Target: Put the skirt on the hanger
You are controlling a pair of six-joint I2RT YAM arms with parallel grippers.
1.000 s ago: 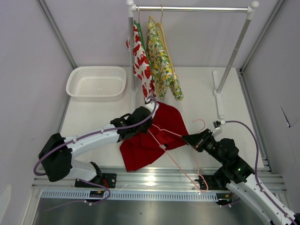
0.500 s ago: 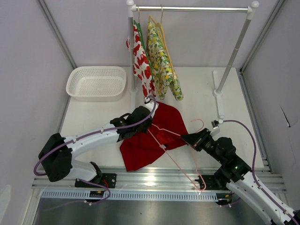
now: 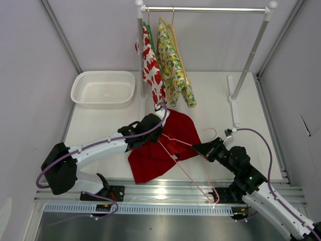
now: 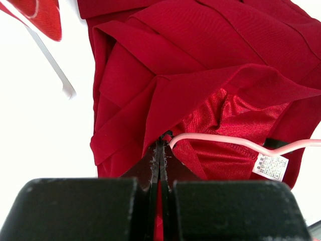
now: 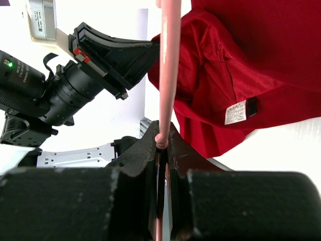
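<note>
The red skirt point(image 3: 168, 143) lies crumpled on the white table between the two arms. My left gripper point(image 3: 156, 134) is shut on a fold of its waist edge, and in the left wrist view point(image 4: 160, 143) red cloth shows between the closed jaws. The thin pink hanger point(image 3: 174, 157) lies slanted across the skirt, one end tucked into the waist opening point(image 4: 225, 140) beside a white label point(image 4: 271, 166). My right gripper point(image 3: 197, 147) is shut on the hanger's wire point(image 5: 161, 136) at the skirt's right edge, with the skirt point(image 5: 251, 60) just beyond it.
A clothes rack point(image 3: 205, 9) stands at the back, holding a white fruit-print garment point(image 3: 150, 65) and a yellow-green garment point(image 3: 173, 65). Its foot point(image 3: 233, 100) is at the right. A white basket point(image 3: 103, 88) sits at the back left. A metal rail point(image 3: 165, 191) runs along the near edge.
My right gripper has moved slightly left toward the skirt, carrying the pink hanger with it. The left arm and skirt have stayed put.
</note>
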